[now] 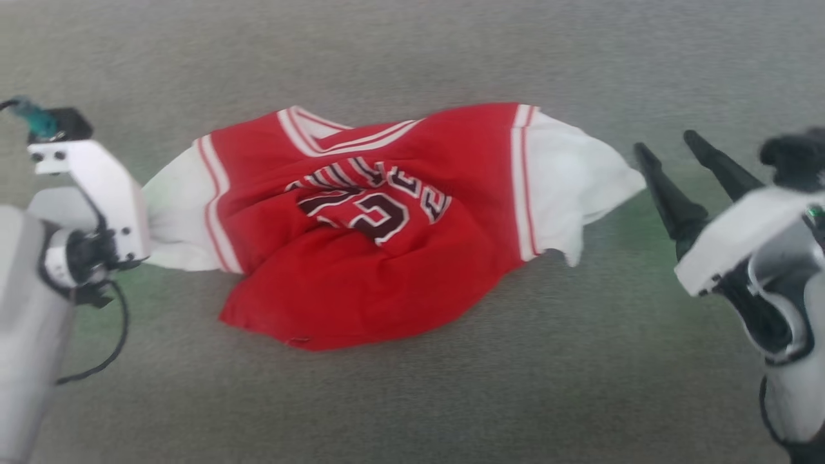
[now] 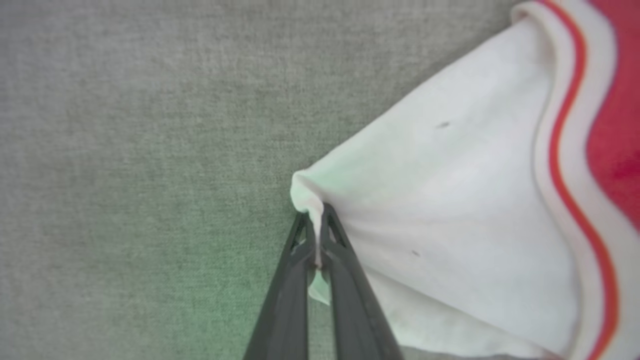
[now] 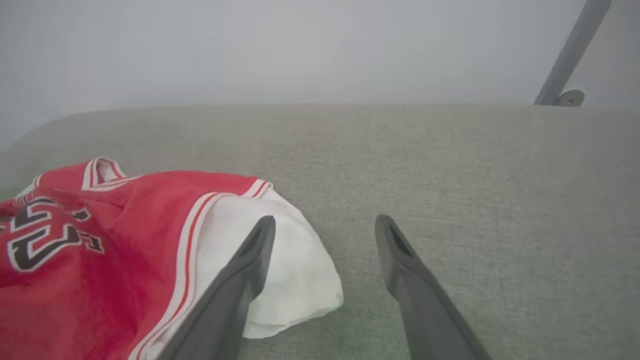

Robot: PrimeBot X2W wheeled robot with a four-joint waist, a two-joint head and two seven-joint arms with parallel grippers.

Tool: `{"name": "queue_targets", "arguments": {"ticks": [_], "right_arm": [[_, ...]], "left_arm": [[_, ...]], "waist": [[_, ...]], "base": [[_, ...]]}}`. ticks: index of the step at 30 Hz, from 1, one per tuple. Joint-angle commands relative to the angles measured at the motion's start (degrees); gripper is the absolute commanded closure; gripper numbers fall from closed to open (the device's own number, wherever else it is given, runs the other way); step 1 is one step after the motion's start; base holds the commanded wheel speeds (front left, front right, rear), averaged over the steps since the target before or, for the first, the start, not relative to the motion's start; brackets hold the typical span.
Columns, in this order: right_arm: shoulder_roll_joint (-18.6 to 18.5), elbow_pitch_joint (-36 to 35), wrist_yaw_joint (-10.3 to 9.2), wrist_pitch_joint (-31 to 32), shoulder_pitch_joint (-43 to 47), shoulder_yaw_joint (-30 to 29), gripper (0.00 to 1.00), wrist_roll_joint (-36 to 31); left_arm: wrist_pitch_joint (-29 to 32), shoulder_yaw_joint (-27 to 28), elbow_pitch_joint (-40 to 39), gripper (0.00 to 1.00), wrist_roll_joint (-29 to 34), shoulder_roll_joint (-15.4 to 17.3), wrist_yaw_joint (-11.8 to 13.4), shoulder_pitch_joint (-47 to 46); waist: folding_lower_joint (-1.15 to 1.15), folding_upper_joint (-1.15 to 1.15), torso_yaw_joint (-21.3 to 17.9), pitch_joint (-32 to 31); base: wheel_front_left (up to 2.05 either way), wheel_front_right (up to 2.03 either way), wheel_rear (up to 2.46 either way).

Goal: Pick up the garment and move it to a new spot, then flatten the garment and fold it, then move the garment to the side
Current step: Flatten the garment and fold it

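Observation:
The garment [image 1: 361, 258], a red jersey with white sleeves, striped trim and dark lettering, lies rumpled on the grey fabric surface. In the left wrist view my left gripper [image 2: 317, 220] is shut on the edge of the garment's white sleeve [image 2: 450, 210], a fold of cloth pinched between its dark fingers. In the head view that gripper's white body [image 1: 97, 200] sits at the sleeve's left end, fingers hidden. My right gripper [image 1: 667, 145] stands open just right of the other white sleeve [image 1: 580, 180], touching nothing. The right wrist view shows its fingers [image 3: 325, 222] spread beside the garment [image 3: 100, 250].
The grey upholstered surface [image 1: 412, 399] stretches all around the garment. Its far edge [image 3: 350, 107] meets a pale wall, where a grey metal leg [image 3: 570, 55] stands at the upper right. A black cable [image 1: 109, 348] loops from my left wrist.

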Motion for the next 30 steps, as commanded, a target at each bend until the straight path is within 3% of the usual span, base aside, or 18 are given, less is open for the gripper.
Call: {"name": "queue_targets", "arguments": {"ticks": [1, 13, 14, 15, 19, 30], "right_arm": [[-0.60, 0.75, -0.02, 1.92, -1.14, 0.75, 0.00, -0.06], [-5.05, 13.62, -0.01, 26.84, -8.19, 8.00, 0.00, 1.19], [-5.33, 15.14, -0.02, 28.81, -8.29, 8.97, 0.29, 1.06], [-5.75, 16.32, -0.02, 30.71, -8.52, 10.22, 1.00, 0.74], [-5.89, 17.74, -0.01, 33.32, -10.44, 12.15, 1.00, 2.88], [-7.58, 14.42, -0.02, 30.96, -18.80, 9.60, 1.00, 7.88]], "left_arm": [[-0.35, -1.36, 1.31, 1.00, 0.10, -2.43, -0.64, 0.67], [-4.52, -4.23, 6.82, 1.00, 0.99, -8.89, -3.99, -5.66], [-5.05, -4.32, 7.56, 1.00, 0.90, -9.44, -4.24, -5.84], [-5.53, -4.32, 8.20, 1.00, 0.65, -9.89, -4.46, -5.88], [-7.97, -3.88, 10.84, 1.00, 0.49, -10.75, -4.60, -6.84], [-10.68, -3.40, 10.98, 1.00, 1.92, -8.81, -5.03, -13.16]], "waist": [[0.00, -0.01, 1.58, 0.54], [0.00, -0.01, 9.01, 2.88], [0.00, -0.01, 9.40, 2.97], [0.00, -0.01, 9.69, 2.99], [0.00, -0.01, 10.37, 2.05], [0.00, -0.01, 9.47, -6.37]], "base": [[0.00, 0.00, 0.00], [0.00, 0.00, 0.00], [0.00, 0.00, 0.00], [0.00, 0.00, 0.00], [0.00, 0.00, 0.00], [0.00, 0.00, 0.00]]}}
